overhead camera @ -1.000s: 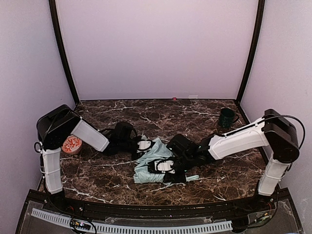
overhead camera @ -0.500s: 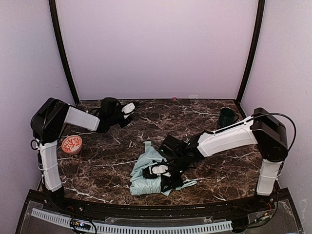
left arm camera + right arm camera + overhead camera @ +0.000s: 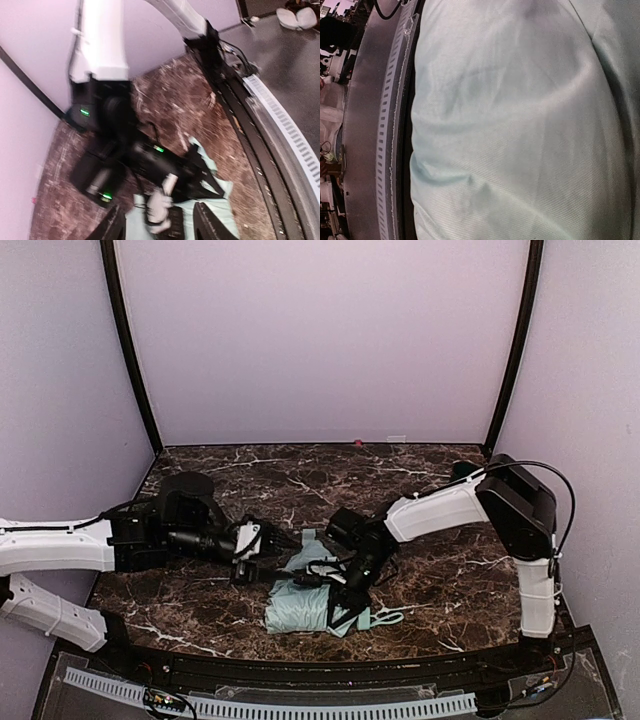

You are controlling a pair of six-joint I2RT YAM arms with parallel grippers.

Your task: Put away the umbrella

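Observation:
The umbrella (image 3: 300,608) lies folded and crumpled on the marble table near the front edge, pale mint. Its strap loop (image 3: 386,617) trails to the right. My right gripper (image 3: 322,582) is down in the fabric at the bundle's top, and it appears shut on it. In the right wrist view the mint fabric (image 3: 510,125) fills the frame and hides my fingers. My left gripper (image 3: 252,541) is open, well above the table just left of the umbrella. In the left wrist view it (image 3: 160,227) faces the umbrella (image 3: 226,190) and the right gripper's head.
A dark green mug (image 3: 460,472) stands at the back right, partly behind the right arm. The left arm stretches high above the table's left side. The perforated front rail (image 3: 300,705) runs just in front of the umbrella.
The left arm swung from the back left and now reaches toward the umbrella from the left. The right gripper and umbrella shifted slightly nearer.

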